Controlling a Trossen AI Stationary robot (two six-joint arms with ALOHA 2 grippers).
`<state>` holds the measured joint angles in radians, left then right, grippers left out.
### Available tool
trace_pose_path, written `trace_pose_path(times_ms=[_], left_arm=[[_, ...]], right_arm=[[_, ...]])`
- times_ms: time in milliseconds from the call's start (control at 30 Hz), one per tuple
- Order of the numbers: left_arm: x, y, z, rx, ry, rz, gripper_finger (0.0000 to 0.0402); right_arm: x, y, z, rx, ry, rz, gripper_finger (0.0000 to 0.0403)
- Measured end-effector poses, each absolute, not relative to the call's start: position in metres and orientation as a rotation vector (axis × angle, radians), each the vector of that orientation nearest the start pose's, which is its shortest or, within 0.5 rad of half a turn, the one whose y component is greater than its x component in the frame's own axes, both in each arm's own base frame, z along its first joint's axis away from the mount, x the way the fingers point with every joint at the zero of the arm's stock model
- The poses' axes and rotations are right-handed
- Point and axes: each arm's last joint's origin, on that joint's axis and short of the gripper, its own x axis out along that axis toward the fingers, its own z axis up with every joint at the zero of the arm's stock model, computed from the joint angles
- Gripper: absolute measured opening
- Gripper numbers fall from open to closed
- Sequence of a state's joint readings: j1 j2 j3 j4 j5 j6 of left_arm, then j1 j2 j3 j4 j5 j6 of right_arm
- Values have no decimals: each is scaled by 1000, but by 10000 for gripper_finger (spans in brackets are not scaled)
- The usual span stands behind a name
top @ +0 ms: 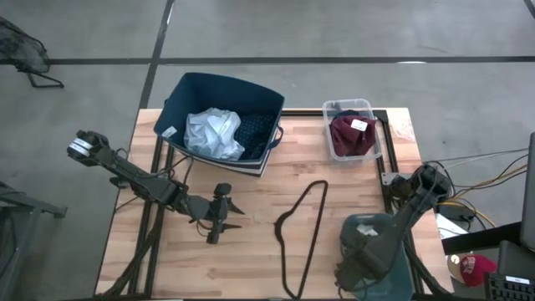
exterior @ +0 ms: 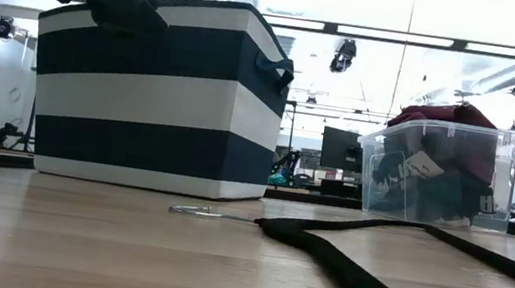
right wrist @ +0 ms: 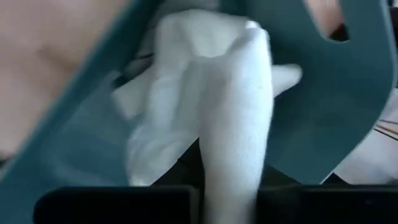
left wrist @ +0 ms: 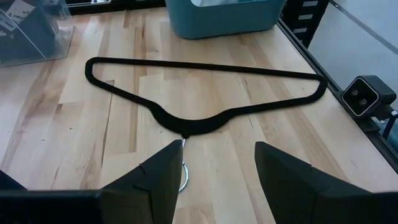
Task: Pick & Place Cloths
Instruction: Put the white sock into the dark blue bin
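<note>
On the wooden surface (top: 251,180): a navy fabric bin, a clear tub, a black hanger and a teal bin, with both arms over the near half.
Left pincer (top: 226,216): hovers over bare wood at the near left, just left of the hanger; its fingers (left wrist: 158,177) stand apart with nothing between them.
Right pincer (right wrist: 231,199): down inside the teal bin (top: 376,251) at the near right corner; its fingers are pressed together on a white cloth (right wrist: 211,106), which bunches up ahead of them against the teal wall.
Navy fabric bin (top: 219,94): far left of the surface, navy with white bands in the low view; it holds a pale blue shirt (top: 213,134) on its left side and a navy patterned piece (top: 255,132) just beside it on the right.
Clear tub (top: 351,107): far right, apart from the navy bin; a maroon piece (top: 351,138) lies on top with a small white tag on it, and darker fabric shows below it through the clear wall in the low view.
Black hanger (top: 303,230): lies flat between the two arms, its metal hook pointing toward the left pincer, touching neither bin.
</note>
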<state>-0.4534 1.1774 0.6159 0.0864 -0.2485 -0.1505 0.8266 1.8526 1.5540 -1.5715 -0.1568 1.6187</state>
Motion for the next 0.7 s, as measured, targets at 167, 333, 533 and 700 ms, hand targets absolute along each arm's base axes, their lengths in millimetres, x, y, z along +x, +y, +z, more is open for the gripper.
trace_pose_path(times_ms=[167,333,533,700], left_arm=[[222,-100,224,16,460,-166,207],[222,-100,224,11,461,-165,206],[222,-100,224,10,460,-165,206],[221,-100,220,11,469,-163,206]], right_arm=[[210,221,229,462,1723,-1008,55],[216,213,226,505,1745,-1051,99],[228,209,236,551,1732,-1015,152],[235,209,245,576,1687,-989,201]])
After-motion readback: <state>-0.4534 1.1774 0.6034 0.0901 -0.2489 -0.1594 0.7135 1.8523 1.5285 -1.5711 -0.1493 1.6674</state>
